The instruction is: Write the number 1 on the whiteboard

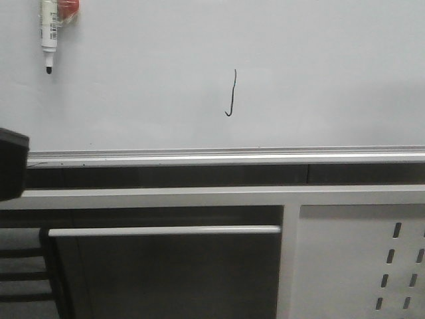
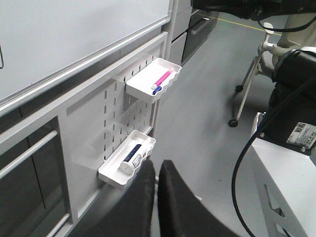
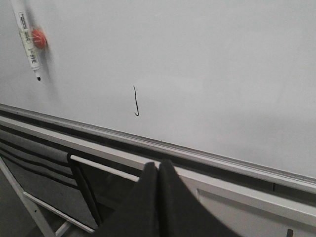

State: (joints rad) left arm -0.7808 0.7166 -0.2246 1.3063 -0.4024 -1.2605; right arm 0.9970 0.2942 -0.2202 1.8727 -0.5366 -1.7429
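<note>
The number 1 [image 1: 232, 93] is a thin black, nearly upright stroke with a small hook at its foot, drawn near the middle of the whiteboard [image 1: 319, 73]. The right wrist view shows the same stroke [image 3: 136, 102] on the board [image 3: 222, 64]. My right gripper [image 3: 158, 165] is shut and empty, hanging below the board's silver rail [image 3: 207, 157] and away from the stroke. My left gripper [image 2: 157, 168] is shut with only a thin slit, holds nothing, and points at the floor beside the board's stand. A white marker [image 1: 47, 30], black tip down, sits at the board's upper left, held by neither gripper.
A red piece [image 1: 68, 8] sits beside the marker. The white perforated panel [image 2: 123, 108] carries an upper tray [image 2: 148, 91] with a pink marker [image 2: 163, 79] and a lower tray [image 2: 111, 175] with a blue-white marker [image 2: 134, 155]. A dark blurred part [image 1: 10, 163] intrudes at the left edge.
</note>
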